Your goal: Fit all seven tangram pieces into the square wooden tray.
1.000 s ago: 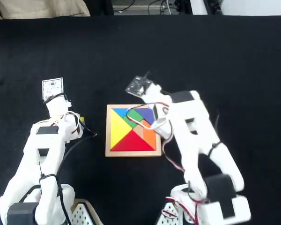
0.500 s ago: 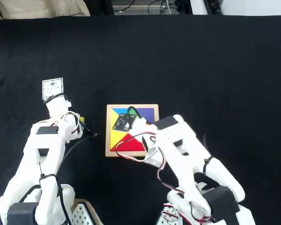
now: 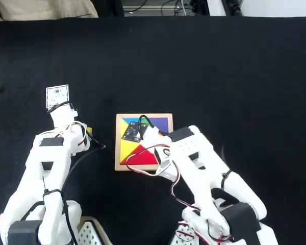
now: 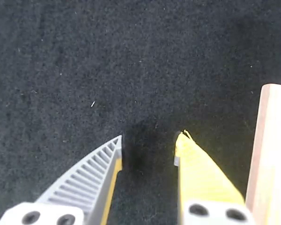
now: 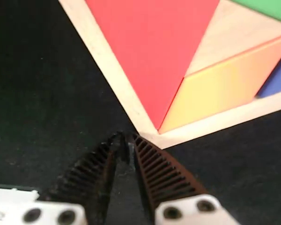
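The square wooden tray (image 3: 117,144) lies mid-table with a yellow triangle (image 3: 122,152), a red triangle (image 3: 141,159), and green (image 3: 143,121) and blue (image 3: 161,122) pieces in it. My right arm (image 3: 194,153) lies across the tray's right half. In the right wrist view, my right gripper (image 5: 125,138) is shut on nothing, just outside the tray corner (image 5: 150,137) where the red triangle (image 5: 152,51) meets an orange piece (image 5: 220,86). A strip of bare wood (image 5: 229,37) shows beside them. My left gripper (image 4: 150,139) stands open over black cloth, beside the tray's edge (image 4: 271,154).
A small white marker card (image 3: 57,95) is mounted on the left arm (image 3: 53,148). Black cloth covers the whole table; pale fabric and cables sit along the far edge.
The right arm swung from the tray's far side toward the near side and now covers the tray's right half. In the last half second it barely moved. The left arm stayed still.
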